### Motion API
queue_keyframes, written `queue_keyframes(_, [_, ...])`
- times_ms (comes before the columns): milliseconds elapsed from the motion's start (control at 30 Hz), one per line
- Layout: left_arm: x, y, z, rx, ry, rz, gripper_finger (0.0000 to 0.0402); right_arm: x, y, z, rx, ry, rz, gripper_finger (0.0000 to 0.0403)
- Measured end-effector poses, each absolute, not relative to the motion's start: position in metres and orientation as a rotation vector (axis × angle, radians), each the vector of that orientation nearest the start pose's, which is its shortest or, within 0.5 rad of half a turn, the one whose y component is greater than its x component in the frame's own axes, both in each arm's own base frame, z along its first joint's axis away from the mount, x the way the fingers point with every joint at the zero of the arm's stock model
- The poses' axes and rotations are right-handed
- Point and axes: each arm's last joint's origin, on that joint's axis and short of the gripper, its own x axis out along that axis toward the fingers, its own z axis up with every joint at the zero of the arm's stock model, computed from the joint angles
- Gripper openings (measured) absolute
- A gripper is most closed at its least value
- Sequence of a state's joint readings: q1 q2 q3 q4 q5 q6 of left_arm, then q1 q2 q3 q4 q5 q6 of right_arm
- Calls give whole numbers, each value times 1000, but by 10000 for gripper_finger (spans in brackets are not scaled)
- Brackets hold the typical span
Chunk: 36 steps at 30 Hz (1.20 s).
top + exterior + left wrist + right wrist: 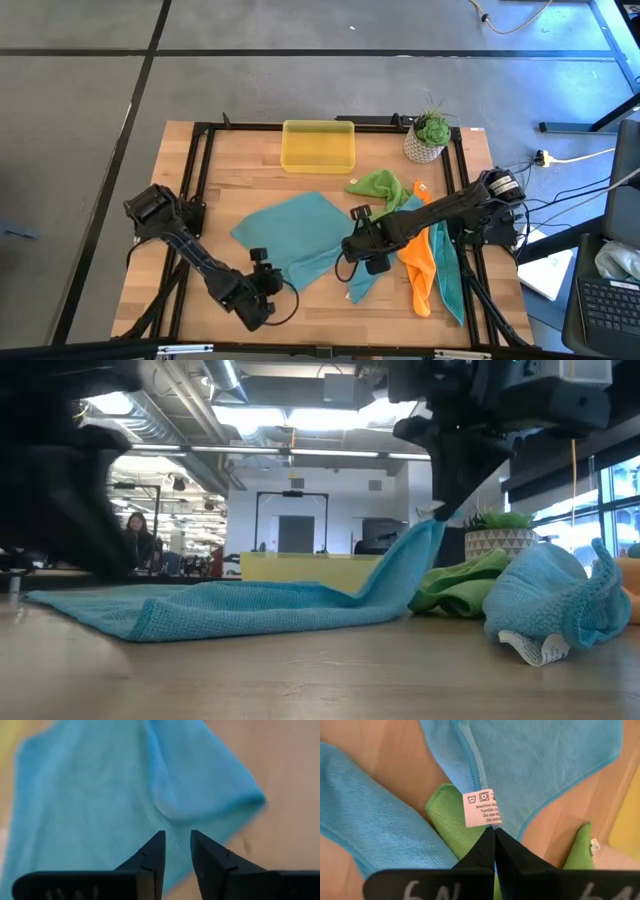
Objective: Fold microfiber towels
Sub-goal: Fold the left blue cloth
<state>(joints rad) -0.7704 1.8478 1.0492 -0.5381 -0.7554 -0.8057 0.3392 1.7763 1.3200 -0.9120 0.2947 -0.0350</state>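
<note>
Right gripper (pixel 362 243), fingers pinched on the raised corner of the spread teal towel (pixel 290 235) at table centre; left gripper (pixel 268 285), narrowly parted, hovers above its near edge.

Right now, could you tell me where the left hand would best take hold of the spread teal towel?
Probably at the teal towel corner nearest the left hand, coming from the table's front edge. That part lies flat and free, while the right hand holds another corner lifted.
</note>
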Motion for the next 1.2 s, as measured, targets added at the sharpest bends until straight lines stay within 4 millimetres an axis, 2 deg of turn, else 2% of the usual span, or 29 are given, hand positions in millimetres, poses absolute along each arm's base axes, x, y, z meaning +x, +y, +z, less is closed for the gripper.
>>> queue_keyframes(167, [255,-213,146,164,770,370,84,320,103,207,-459,1325,65,5])
queue_keyframes(333, [264,-207,137,109,840,347,84,322,103,205,-451,1294,45,7])
queue_keyframes(433, [267,-207,135,84,846,332,84,324,103,206,-434,1267,18,24])
queue_keyframes(533, [271,-211,137,69,818,297,84,323,103,206,-422,1273,-2,58])
queue_keyframes(700, [273,-216,144,107,775,227,84,315,97,208,-479,1314,-163,119])
queue_keyframes(833, [278,-213,156,143,742,198,84,305,90,214,-522,1341,-321,149])
queue_keyframes(1000, [292,-201,159,87,744,175,84,296,85,216,-531,1374,-429,158])
queue_keyframes(1200, [303,-193,140,47,815,157,84,296,83,217,-571,1335,-500,158])
